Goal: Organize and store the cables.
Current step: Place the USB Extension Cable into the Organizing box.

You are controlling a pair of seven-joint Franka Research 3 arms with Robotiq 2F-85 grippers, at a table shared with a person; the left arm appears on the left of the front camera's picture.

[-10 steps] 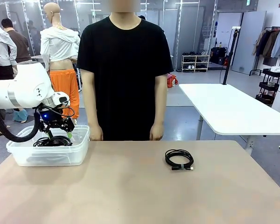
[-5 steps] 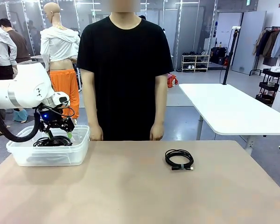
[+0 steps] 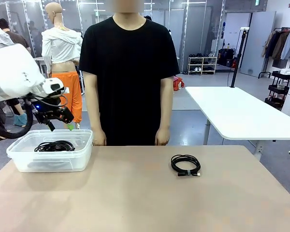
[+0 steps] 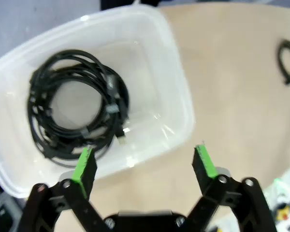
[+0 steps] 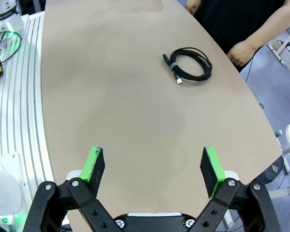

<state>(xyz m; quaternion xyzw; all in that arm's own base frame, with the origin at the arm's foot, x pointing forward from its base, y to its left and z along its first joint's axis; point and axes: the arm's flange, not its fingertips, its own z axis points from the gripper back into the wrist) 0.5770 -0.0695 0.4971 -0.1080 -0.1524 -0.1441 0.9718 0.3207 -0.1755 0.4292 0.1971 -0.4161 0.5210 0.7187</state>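
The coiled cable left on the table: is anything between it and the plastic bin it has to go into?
Nothing visible. The coiled cable lies alone on the bare table, and only open tabletop separates it from the clear bin, which holds other cables. The left gripper hangs open above the bin.

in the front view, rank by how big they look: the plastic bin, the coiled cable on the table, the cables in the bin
1. Plastic bin, clearly largest.
2. Cables in the bin, wider across, though partly hidden by the wall.
3. Coiled cable on the table, smallest; it is a close call with the second.
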